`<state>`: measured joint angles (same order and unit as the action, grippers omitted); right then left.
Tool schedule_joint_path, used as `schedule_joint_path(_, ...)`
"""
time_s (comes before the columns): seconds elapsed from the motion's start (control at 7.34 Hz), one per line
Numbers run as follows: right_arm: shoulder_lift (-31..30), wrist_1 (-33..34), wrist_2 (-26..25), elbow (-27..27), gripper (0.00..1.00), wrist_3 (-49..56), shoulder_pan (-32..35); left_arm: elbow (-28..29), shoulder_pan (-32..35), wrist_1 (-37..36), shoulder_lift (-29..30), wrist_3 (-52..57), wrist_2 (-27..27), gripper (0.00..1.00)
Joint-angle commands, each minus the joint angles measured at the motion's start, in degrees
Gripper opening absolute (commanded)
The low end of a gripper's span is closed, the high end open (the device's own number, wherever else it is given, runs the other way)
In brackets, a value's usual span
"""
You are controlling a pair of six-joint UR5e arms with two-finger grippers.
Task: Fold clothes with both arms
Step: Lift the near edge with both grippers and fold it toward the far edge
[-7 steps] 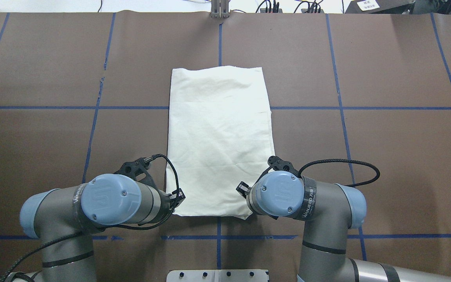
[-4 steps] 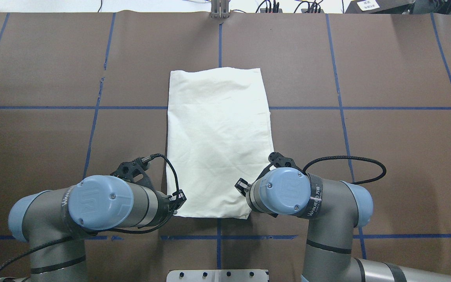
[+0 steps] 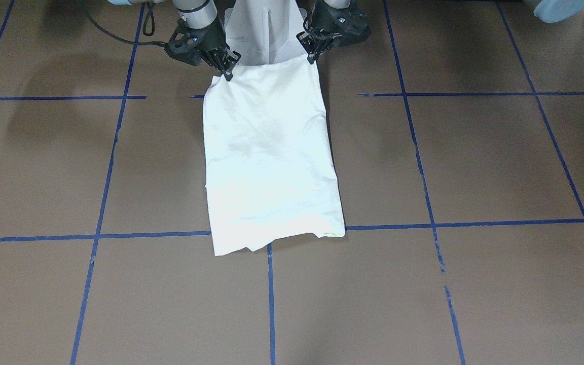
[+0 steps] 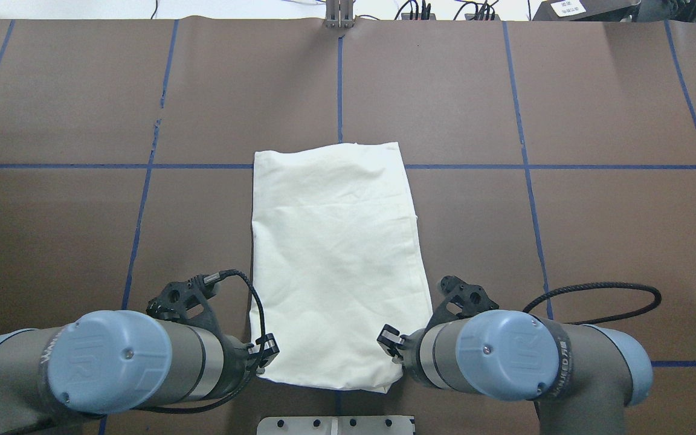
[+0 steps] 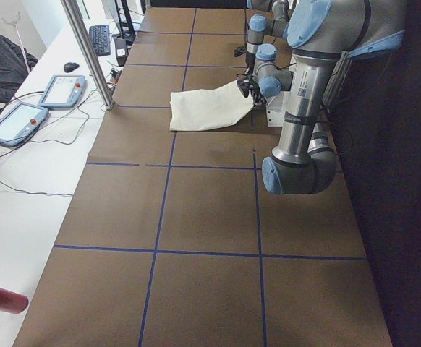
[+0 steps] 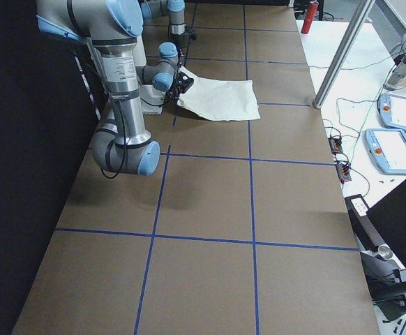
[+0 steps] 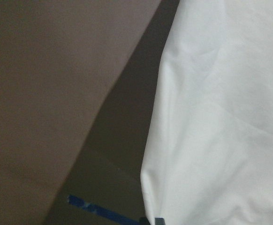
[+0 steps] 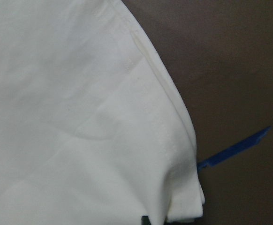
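The shirt (image 4: 336, 260) lies folded into a long cream rectangle, plain side up, with no print showing. Its far edge sits near the cross tape line (image 4: 475, 167). My left gripper (image 4: 261, 356) is shut on its near left corner. My right gripper (image 4: 391, 347) is shut on its near right corner. In the front-facing view the shirt (image 3: 271, 157) hangs raised at those corners from the left gripper (image 3: 315, 50) and the right gripper (image 3: 226, 68). The wrist views show cloth (image 7: 221, 117) (image 8: 80, 117) over brown table and a strip of blue tape.
The white pedestal base (image 3: 261, 30) and its metal plate (image 4: 336, 425) stand right behind the near edge of the shirt. Blue tape lines grid the brown table. A metal post (image 4: 339, 15) stands at the far edge. Teach pendants (image 5: 62, 90) lie on a side table.
Both arms have drawn back toward the robot base, dragging the shirt with them. Its far edge has slid from beyond the cross tape line to about on it.
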<state>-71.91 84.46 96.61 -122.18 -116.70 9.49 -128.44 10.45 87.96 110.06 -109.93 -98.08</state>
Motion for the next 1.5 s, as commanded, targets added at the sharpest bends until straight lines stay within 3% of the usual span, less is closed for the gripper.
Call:
schedule_joint_path(0.0,-0.88,-0.26,-0.11,-1.75,0.0,0.42,-1.58,-2.96,-0.87,-2.18,-1.17,-0.02,-0.35,0.0)
schedule_joint_path(0.41,2.73,-5.78,1.46,2.01,0.0,3.67,9.19,-1.99,4.81,-2.0,2.77,5.48,-0.36,0.0)
schedule_joint_path(0.55,5.35,-7.89,6.78,6.91,0.0,5.33,15.23,-0.86,9.63,-1.65,4.18,7.26,-0.53,0.0)
schedule_joint_path(0.82,12.55,-8.79,12.27,18.41,0.0,7.27,22.91,11.21,21.66,3.05,10.76,13.58,-6.48,0.0)
schedule_joint_path(1.09,21.32,-9.23,12.81,32.89,0.0,9.64,25.92,27.46,25.04,18.93,12.45,14.13,-6.6,0.0)
schedule_joint_path(1.23,24.59,-9.66,12.73,39.59,0.0,10.26,26.54,33.45,26.19,21.88,14.81,15.53,-6.42,0.0)
schedule_joint_path(1.36,24.79,-15.5,12.99,44.26,0.25,10.26,28.11,37.43,27.68,22.34,16.92,15.71,-6.25,0.0)
